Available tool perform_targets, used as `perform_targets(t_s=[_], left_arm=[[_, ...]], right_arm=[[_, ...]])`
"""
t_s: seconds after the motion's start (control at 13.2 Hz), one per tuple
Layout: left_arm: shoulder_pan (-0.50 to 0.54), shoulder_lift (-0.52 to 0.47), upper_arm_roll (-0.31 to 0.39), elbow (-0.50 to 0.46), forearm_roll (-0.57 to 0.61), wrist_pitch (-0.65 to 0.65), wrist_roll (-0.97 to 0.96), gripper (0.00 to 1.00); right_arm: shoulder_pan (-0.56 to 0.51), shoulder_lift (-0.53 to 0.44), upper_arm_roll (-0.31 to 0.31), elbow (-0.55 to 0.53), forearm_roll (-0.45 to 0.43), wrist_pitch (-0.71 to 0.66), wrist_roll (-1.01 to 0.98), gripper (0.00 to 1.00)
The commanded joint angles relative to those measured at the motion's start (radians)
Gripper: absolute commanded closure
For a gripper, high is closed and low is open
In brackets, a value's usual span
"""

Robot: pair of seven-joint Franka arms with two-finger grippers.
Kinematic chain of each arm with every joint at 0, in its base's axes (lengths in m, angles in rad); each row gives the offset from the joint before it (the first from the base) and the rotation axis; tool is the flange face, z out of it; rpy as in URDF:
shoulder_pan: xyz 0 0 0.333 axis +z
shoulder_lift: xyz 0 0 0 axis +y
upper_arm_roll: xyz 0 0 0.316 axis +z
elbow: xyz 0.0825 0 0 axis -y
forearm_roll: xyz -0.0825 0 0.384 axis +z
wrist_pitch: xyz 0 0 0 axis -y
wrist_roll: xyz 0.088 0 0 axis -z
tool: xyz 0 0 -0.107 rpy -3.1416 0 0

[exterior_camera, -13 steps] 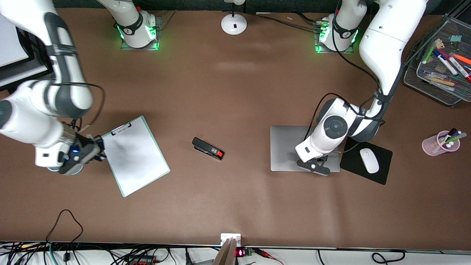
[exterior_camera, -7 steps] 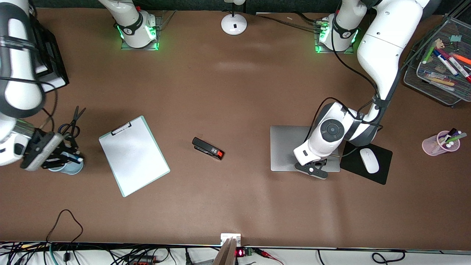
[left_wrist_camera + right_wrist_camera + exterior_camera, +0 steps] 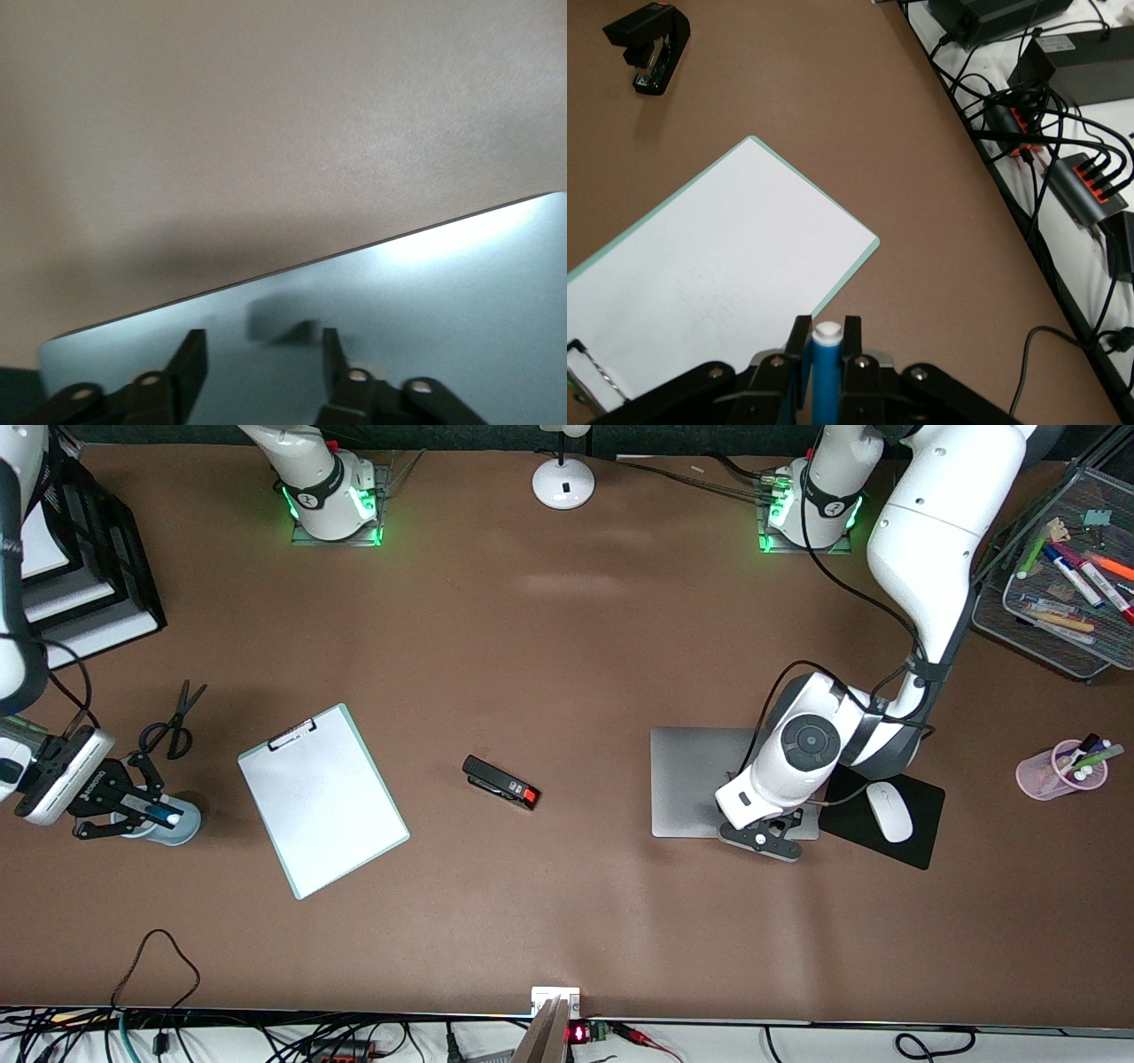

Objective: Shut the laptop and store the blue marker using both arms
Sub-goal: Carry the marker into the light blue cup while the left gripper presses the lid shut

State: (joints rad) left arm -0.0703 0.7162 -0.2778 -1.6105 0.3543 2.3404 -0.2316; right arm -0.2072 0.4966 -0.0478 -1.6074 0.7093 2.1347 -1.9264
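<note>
Gripping the blue marker [image 3: 826,376] — right gripper [image 3: 825,347] over a cup [image 3: 168,825].

Left wrist cam is mostly bench, the lower part laptop [image 3: 425,301] lid, pale silver-grey, with its edge running diagonally against the brown bench [image 3: 266,115]. The left gripper [image 3: 262,367] sits just over the lid, black fingers [image 3: 189,363] spread apart, nothing between them.

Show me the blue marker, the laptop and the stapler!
blue marker [image 3: 825,372]: right wrist view, blue barrel below the white end.
laptop [image 3: 691,779]: front view, bare part of the closed lid.
stapler [image 3: 500,782]: front view, middle of the black body.
</note>
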Motion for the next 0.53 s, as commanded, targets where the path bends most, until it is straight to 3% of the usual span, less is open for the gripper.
perform_targets(t_s=[0.0,0.23,0.45], left_arm=[[0.001,-0.072,-0.011,0.006,0.012,-0.070,-0.014,0.00],[0.001,-0.173,-0.014,0.018,0.000,-0.206,-0.009,0.00],[0.001,-0.263,-0.011,0.078,-0.099,-0.405,-0.003,0.00]], right_arm=[[-0.058,0.046,0.011,0.029,0.070,-0.022,-0.139,1.00],[-0.104,0.060,0.013,0.029,0.079,-0.065,-0.187,1.00],[-0.141,0.080,0.013,0.029,0.125,-0.090,-0.247,1.00]])
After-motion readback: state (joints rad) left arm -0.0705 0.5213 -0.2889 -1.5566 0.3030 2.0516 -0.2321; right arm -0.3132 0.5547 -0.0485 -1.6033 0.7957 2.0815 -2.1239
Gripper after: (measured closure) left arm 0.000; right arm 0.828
